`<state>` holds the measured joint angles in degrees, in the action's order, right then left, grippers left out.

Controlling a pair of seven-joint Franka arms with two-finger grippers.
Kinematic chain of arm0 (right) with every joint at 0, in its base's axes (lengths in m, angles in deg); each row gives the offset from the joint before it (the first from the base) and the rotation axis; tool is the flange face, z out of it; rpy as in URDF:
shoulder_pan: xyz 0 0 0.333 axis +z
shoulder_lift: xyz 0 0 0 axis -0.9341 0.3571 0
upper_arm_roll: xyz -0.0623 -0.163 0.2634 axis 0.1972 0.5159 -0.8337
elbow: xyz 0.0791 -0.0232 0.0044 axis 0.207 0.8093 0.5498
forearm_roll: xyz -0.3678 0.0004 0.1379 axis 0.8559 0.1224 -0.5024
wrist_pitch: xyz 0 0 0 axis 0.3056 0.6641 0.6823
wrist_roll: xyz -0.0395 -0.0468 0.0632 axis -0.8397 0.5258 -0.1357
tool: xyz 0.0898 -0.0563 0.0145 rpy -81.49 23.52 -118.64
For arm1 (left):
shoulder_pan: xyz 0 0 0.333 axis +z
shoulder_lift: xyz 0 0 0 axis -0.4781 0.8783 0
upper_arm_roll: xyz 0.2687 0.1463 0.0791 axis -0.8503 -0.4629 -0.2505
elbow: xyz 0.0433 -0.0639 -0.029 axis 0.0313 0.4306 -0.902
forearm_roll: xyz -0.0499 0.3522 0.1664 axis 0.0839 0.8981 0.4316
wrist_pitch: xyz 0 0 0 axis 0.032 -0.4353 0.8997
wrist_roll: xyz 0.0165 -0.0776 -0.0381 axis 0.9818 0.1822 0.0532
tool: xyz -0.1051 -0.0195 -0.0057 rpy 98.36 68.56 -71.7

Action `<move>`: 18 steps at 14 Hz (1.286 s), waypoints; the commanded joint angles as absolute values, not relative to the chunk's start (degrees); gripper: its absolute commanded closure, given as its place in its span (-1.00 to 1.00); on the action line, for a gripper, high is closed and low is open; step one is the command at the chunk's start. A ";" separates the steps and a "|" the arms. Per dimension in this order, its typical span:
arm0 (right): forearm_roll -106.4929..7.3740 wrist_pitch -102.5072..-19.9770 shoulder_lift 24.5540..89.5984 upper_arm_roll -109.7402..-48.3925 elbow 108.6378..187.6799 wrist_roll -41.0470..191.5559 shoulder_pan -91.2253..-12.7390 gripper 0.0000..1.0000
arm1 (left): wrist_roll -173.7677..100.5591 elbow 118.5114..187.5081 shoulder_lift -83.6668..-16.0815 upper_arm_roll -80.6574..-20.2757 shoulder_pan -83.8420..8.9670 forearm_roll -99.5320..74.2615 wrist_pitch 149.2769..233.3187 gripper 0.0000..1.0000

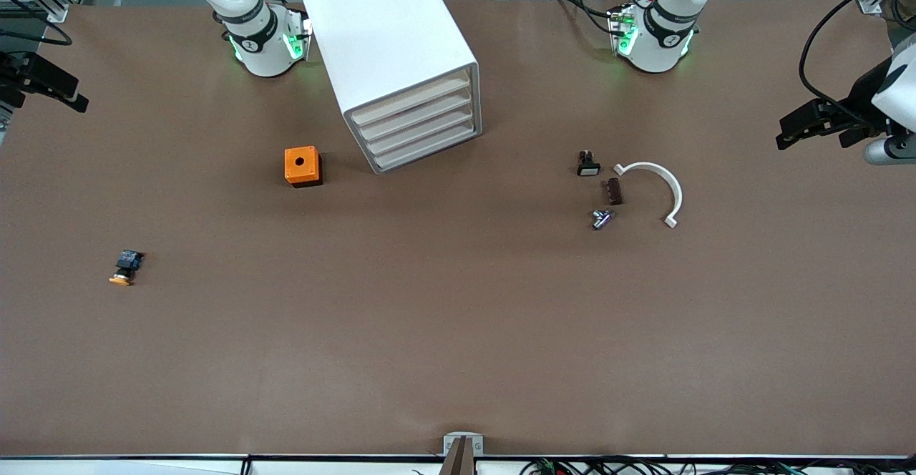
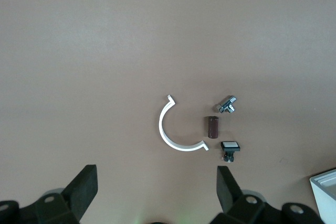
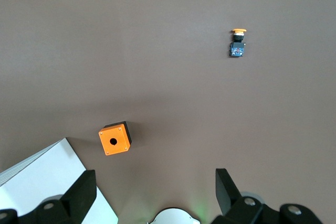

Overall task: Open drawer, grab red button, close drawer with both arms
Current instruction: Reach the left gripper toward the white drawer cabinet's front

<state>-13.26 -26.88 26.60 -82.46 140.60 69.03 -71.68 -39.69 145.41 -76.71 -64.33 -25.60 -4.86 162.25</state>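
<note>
The white drawer cabinet (image 1: 390,38) stands at the robots' edge of the table between the two bases, with all its drawers shut. The red-capped button is out of view. My left gripper (image 1: 794,128) is up in the air over the left arm's end of the table, and its wrist view shows it open and empty (image 2: 156,182). My right gripper (image 1: 71,96) is up over the right arm's end of the table, open and empty (image 3: 155,182). A corner of the cabinet shows in both the right wrist view (image 3: 47,182) and the left wrist view (image 2: 325,192).
An orange box with a hole (image 1: 303,166) sits beside the cabinet toward the right arm's end. An orange-yellow capped button (image 1: 125,267) lies nearer the front camera. Toward the left arm's end lie a white curved piece (image 1: 668,176), a brown block (image 1: 614,191), a metal part (image 1: 601,219) and a black switch (image 1: 588,165).
</note>
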 commanded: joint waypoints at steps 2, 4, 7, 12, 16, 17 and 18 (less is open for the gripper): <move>-13.24 -26.92 25.09 -82.41 141.95 68.47 -71.37 -1.00 | -39.63 144.79 -76.55 -64.05 -25.49 -4.17 162.03 -1.00; -13.24 -26.83 25.09 -82.41 141.95 68.55 -71.37 -1.00 | -39.63 144.79 -76.46 -64.05 -25.49 -4.26 162.03 -1.00; -13.24 -26.83 25.09 -82.41 141.95 68.55 -71.37 -1.00 | -37.10 144.53 -74.89 -64.40 -25.31 -4.52 162.03 -1.00; -13.15 -26.66 25.17 -82.41 141.77 68.55 -71.37 -1.00 | -27.94 145.05 -69.53 -63.78 -28.20 -4.09 162.02 -1.00; -13.07 -26.39 25.44 -82.41 141.16 68.47 -71.45 -1.00 | -25.31 144.70 -66.53 -63.52 -30.58 -5.05 162.90 -1.00; -13.15 -26.22 25.53 -82.41 141.07 68.38 -71.45 -1.00 | -25.30 144.79 -65.66 -63.34 -30.58 -5.66 163.08 -1.00; -13.15 -25.70 25.61 -82.41 140.64 68.38 -71.45 -1.00 | -25.30 144.70 -64.52 -63.26 -31.02 -6.45 163.08 -1.00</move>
<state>-13.26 -26.60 26.58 -82.46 140.59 69.03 -71.68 -25.76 145.68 -65.84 -63.53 -30.96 -5.21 163.07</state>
